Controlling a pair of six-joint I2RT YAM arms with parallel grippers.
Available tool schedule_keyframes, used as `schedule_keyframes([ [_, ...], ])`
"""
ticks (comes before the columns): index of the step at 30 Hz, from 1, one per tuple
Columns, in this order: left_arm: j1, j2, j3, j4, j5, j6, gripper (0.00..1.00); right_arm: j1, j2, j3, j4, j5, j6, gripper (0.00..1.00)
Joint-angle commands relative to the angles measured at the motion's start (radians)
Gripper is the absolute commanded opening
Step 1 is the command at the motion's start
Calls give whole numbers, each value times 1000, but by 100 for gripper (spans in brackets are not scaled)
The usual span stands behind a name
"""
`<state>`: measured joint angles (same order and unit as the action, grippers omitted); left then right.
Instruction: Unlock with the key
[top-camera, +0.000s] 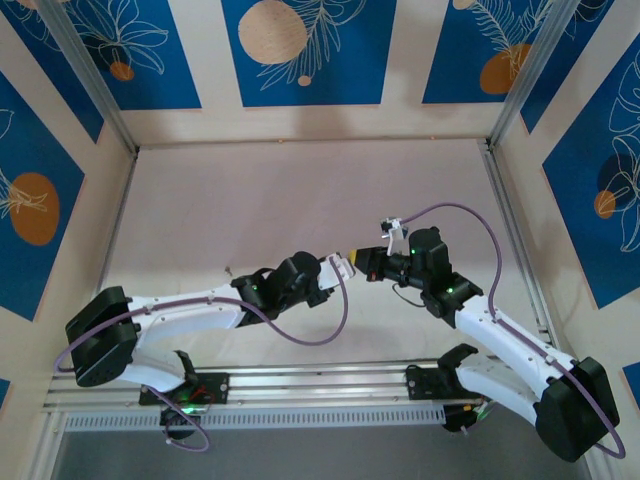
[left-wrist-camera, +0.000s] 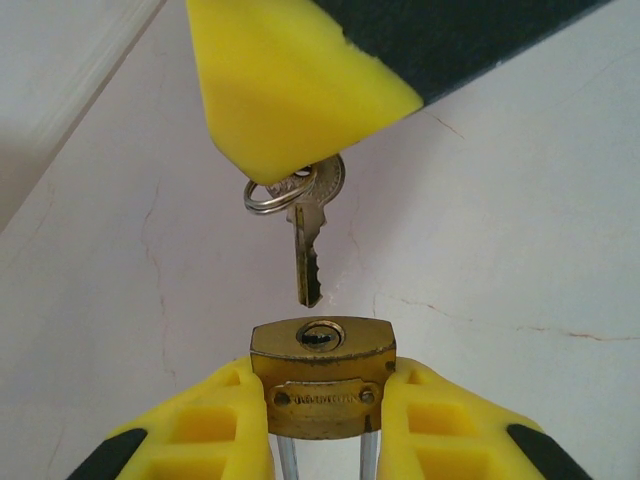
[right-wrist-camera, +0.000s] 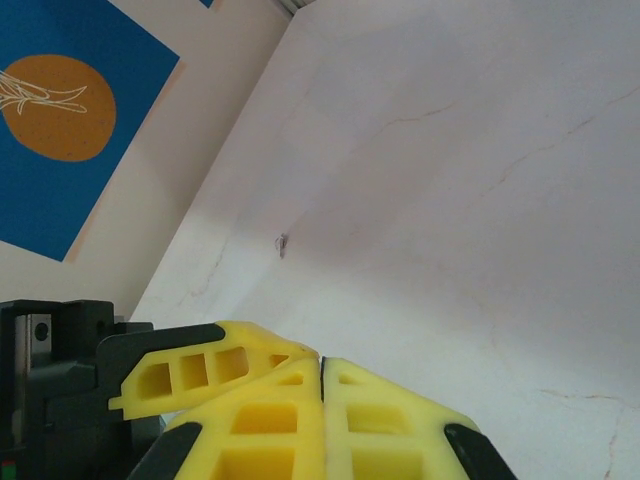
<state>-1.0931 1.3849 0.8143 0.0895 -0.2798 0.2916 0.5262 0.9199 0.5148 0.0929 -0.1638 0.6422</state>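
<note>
Looking at the worktop (top-camera: 300, 190): left arm (top-camera: 200, 305) and right arm (top-camera: 500, 335) are meeting nose to nose near its middle. Left jaws are clamping the padlock (left-wrist-camera: 322, 385) by its brass body, one finger each side, with the shackle legs running back between them and the keyway face pointing out at the other arm. Right jaws are pinching shut on the head of the key (left-wrist-camera: 308, 250); in the right wrist view they're sitting pressed together, with the key hidden past them. Key ring (left-wrist-camera: 262, 197) is poking out beside the head. In the left wrist view the blade's long axis is running nearly straight at the keyway (left-wrist-camera: 318, 338), the tip hanging just short of the lock face, not touching, a touch left of the slot. Blade width is looking roughly in line with the slot. So the key is lying dead ahead of the left jaws, and the right arm is doing the insertion: I'm expecting a small sideways trim, then a push along the blade axis. Risk I'm seeing: tip catching the brass rim.
</note>
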Motion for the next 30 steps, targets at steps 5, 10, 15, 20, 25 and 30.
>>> schedule_keyframes([
  [5, -15, 15, 19, 20, -22, 17, 14, 9, -12, -8, -20, 6, 12, 0],
  [10, -16, 22, 21, 21, -26, 18, 13, 15, -12, -19, -13, 8, 21, 0],
  [15, -17, 23, 25, 27, -28, 17, 13, 18, -11, -27, -15, 14, 20, 0],
  [20, -17, 23, 27, 23, -26, 17, 12, 18, -9, -29, -11, 10, 21, 0],
  [25, -20, 23, 25, 27, -20, 7, 12, 21, 1, -30, -5, 7, 22, 0],
  [30, -19, 23, 26, 33, -18, 3, 12, 25, -2, -29, -3, 7, 25, 0],
])
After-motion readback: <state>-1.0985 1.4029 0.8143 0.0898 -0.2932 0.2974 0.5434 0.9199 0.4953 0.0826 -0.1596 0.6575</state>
